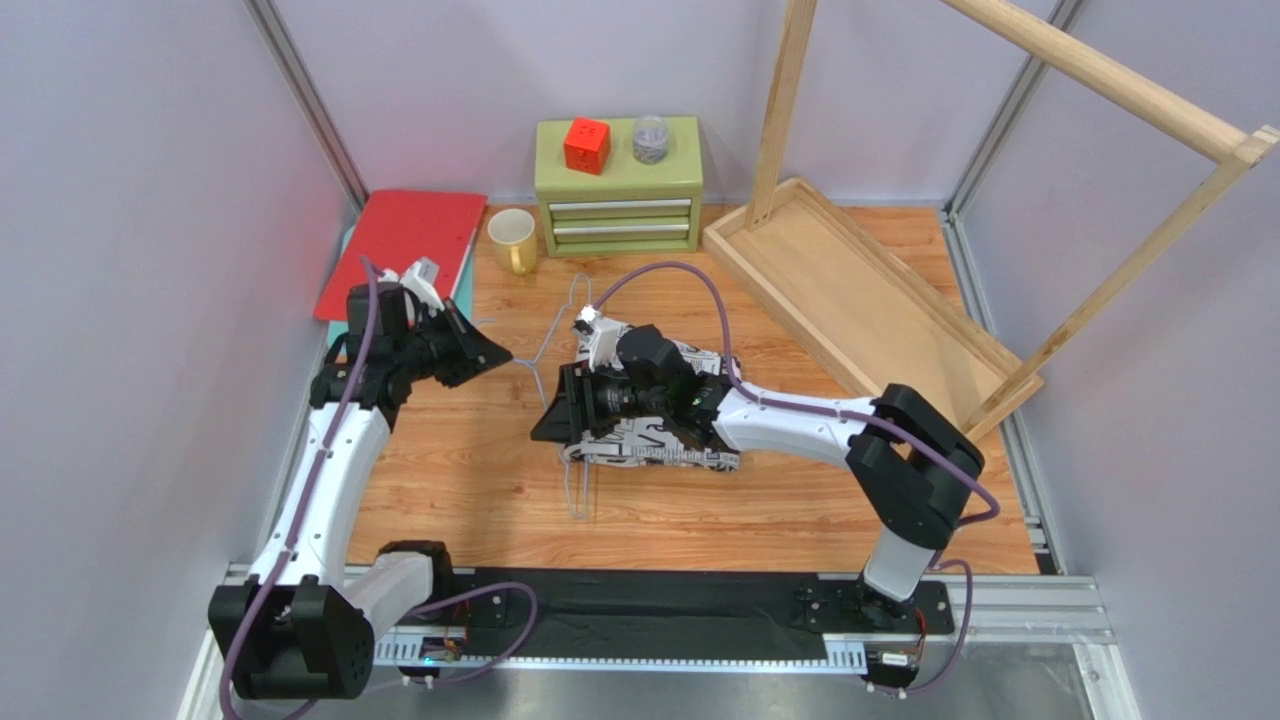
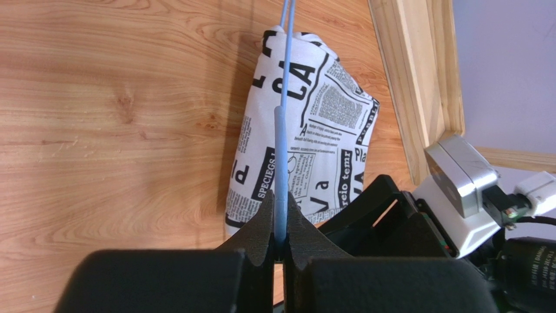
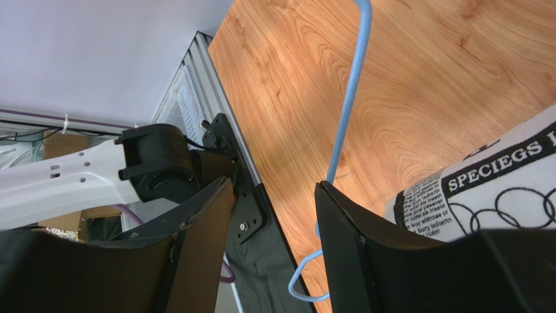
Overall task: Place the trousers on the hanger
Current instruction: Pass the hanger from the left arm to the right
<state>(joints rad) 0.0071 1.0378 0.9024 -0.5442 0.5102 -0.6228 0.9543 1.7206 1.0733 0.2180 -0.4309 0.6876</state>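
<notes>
**Hanger gripped, trousers bundled at mid-desk.** We are looking down on a wood-grain desk, where the left gripper is clamping the hanger. In the left wrist view its jaws are pressing together on the pale blue wire, and the hanger is running away from the camera across the trousers.

The trousers are lying folded in a compact bundle near the middle of the desk, newspaper print facing up, partly under the right arm's wrist. The right gripper is hovering at the bundle's left end with its jaws standing apart and nothing pinched between them.

From the right wrist camera we are seeing the hanger coming down into that gap, close against one of the fingers. We cannot tell whether wire and finger are touching. A printed corner of the trousers is showing just beside the same finger.

Along the far edge, a green drawer chest is carrying a red cube, with a yellow mug just beside it. A red board is lying at the far left, and a wooden rack is standing at the far right.
</notes>
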